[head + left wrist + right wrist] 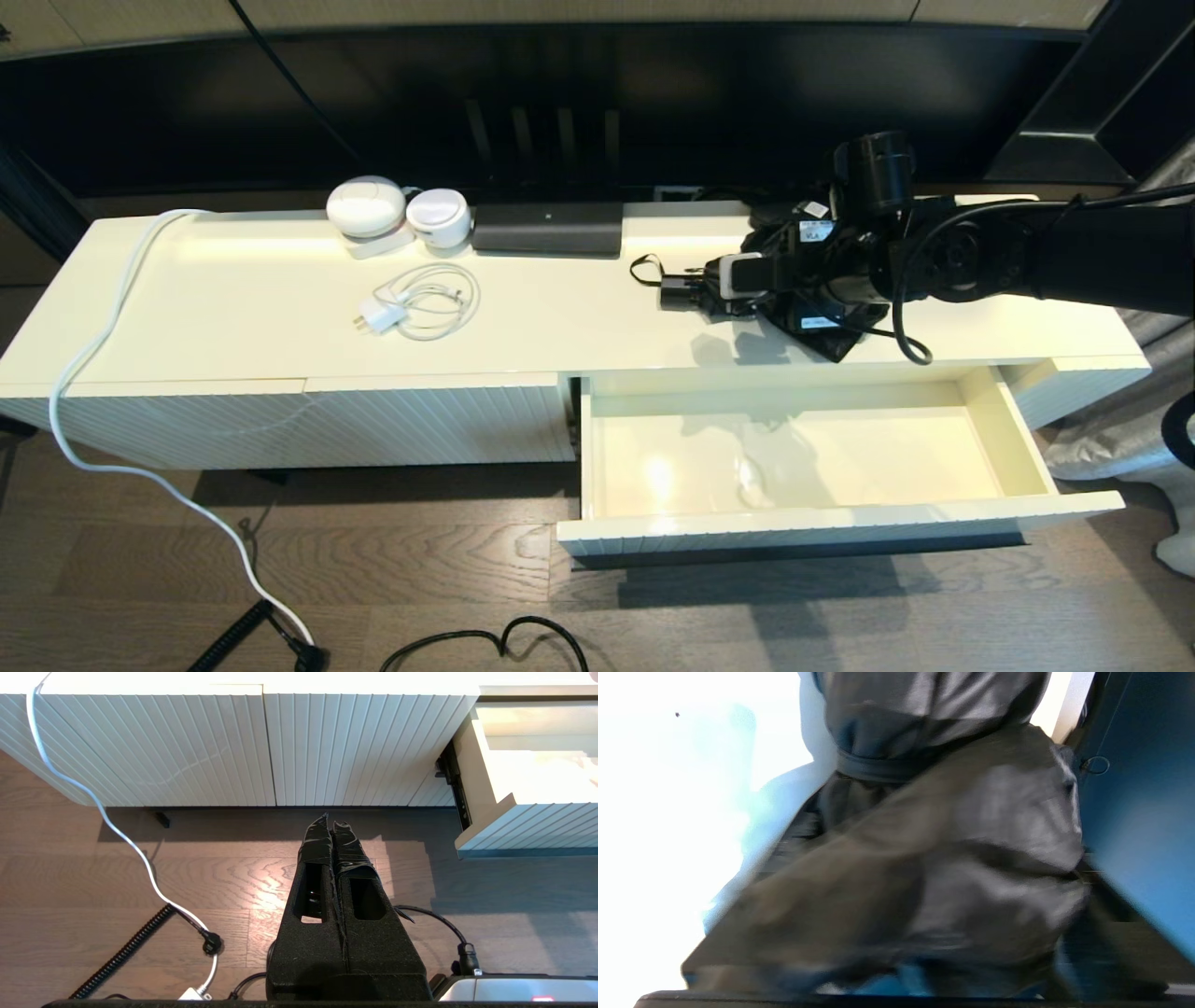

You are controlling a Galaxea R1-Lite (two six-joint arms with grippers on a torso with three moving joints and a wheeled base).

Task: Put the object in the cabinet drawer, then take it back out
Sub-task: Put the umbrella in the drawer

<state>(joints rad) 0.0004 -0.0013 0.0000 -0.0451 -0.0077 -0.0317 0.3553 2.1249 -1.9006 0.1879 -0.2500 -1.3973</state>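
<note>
The black folding umbrella (pixel 829 338) lies on the right part of the cream cabinet top, behind the drawer. Its short handle (pixel 677 292) and wrist loop (pixel 644 271) point left. My right gripper (pixel 761 303) is closing on the umbrella's middle; in the right wrist view its glossy fabric (pixel 971 812) fills the space between the fingers. The wide cream drawer (pixel 840 527) stands pulled out below, with nothing inside; its corner (pixel 528 821) shows in the left wrist view. My left gripper (pixel 331 823) is shut on nothing, parked low over the wooden floor in front of the cabinet.
On the cabinet top's left half lie a white charger with coiled cable (pixel 411 303), two round white devices (pixel 366 205) and a long black box (pixel 548 229). A white cable (pixel 84 373) trails down to the floor. The ribbed panel (pixel 327 420) left of the drawer is closed.
</note>
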